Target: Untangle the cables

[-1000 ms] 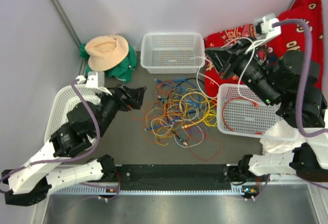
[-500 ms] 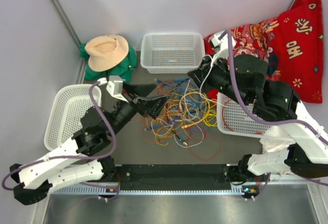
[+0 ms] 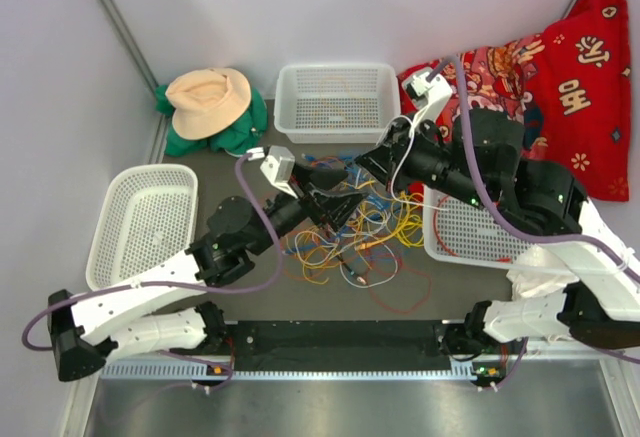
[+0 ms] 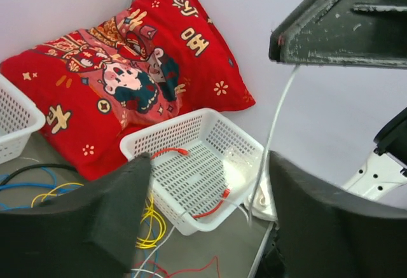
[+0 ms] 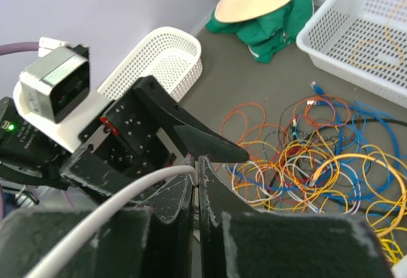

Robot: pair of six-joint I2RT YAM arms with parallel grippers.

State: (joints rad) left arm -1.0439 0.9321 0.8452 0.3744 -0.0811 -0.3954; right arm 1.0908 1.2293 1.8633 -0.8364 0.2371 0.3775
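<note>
Just ahead of the arm bases, the cables (image 3: 345,242) lay in a loose knot at mid-table. Over them the left gripper (image 3: 336,189) had swung in from the side basket (image 3: 110,197), its jaws spread wide, the white cable (image 4: 277,119) hanging between them ungripped. Beyond it, the right gripper (image 5: 196,170) had come across to the middle, clamped shut on that cable. A handover or two-handed pull looked likely next
</note>
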